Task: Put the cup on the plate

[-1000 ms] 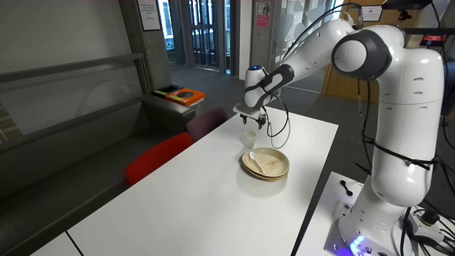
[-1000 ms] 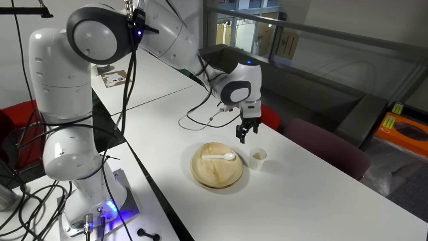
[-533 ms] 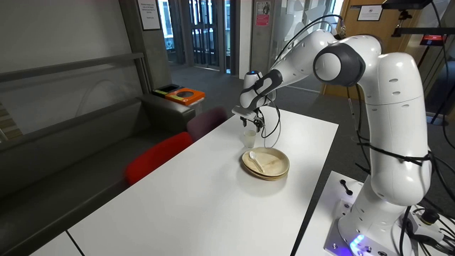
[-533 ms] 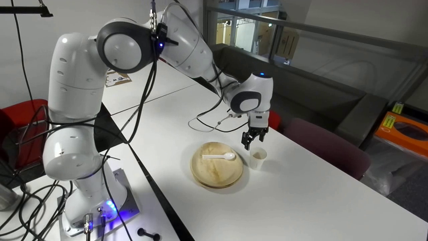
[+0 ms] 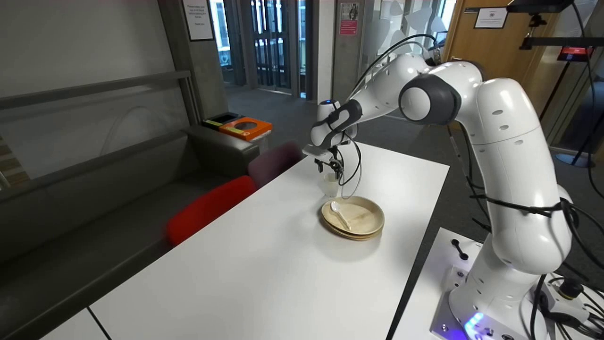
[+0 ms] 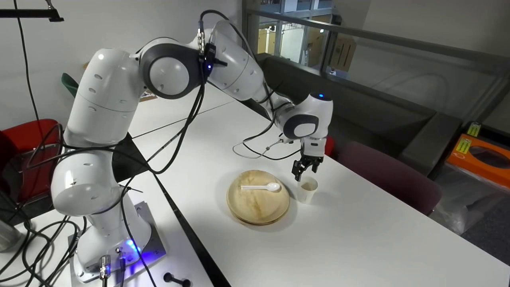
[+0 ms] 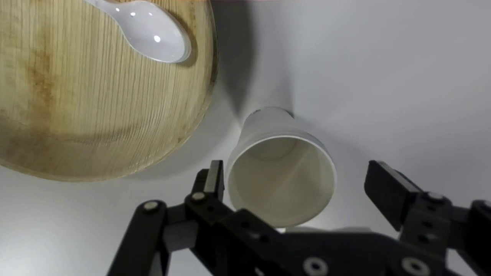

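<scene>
Wrist view: black fingers (image 7: 391, 191) spread empty by pale tapered cup (image 7: 282, 172), round wood-grained tan plate (image 7: 115, 107) at ten o'clock; likely pre-grasp, pinch next.

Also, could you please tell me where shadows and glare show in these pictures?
Wrist view: small bright glints on the spoon, and a dark shadow on the table beside the plate; both exterior views: a blue glow on the arm's base and softer shadow by the plate; in an exterior view, a faint shadow beside the cup.
</scene>
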Action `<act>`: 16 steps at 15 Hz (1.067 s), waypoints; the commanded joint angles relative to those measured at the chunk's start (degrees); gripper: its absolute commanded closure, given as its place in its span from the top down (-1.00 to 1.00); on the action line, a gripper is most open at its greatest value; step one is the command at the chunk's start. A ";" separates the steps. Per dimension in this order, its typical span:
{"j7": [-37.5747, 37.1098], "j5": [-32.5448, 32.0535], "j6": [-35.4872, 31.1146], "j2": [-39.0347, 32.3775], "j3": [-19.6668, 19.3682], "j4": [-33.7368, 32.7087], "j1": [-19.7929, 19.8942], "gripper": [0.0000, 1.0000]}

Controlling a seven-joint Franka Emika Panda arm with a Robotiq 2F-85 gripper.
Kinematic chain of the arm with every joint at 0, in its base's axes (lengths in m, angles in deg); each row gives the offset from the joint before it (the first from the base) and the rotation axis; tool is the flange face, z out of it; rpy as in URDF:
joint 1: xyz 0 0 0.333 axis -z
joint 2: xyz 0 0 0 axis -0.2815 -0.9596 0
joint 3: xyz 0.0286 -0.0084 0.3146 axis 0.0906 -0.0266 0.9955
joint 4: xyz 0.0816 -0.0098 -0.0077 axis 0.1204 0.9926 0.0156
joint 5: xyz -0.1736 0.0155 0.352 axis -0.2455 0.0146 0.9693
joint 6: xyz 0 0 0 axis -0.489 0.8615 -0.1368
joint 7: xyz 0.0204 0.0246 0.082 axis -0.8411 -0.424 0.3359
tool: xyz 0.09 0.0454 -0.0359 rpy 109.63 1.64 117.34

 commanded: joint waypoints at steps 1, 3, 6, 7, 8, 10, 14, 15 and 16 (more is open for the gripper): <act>0.23 1.62 3.70 -2.11 -0.25 -3.45 0.37 1.00; 0.49 1.76 4.30 -2.17 -0.29 -3.32 0.41 1.00; 0.91 1.83 4.37 -1.21 -0.22 -2.31 0.39 1.00; 1.14 1.97 4.19 -0.80 -0.11 -1.93 0.44 1.00; 1.19 1.89 3.73 -0.24 -0.18 -1.38 0.34 1.00; 1.56 1.85 3.41 0.47 -0.17 -0.64 0.40 1.00; 3.49 1.72 2.61 1.49 -0.10 1.70 0.99 1.00; 4.11 1.71 2.42 1.61 -0.10 2.26 1.13 1.00; 4.65 1.70 2.35 1.66 -0.15 2.68 1.27 1.00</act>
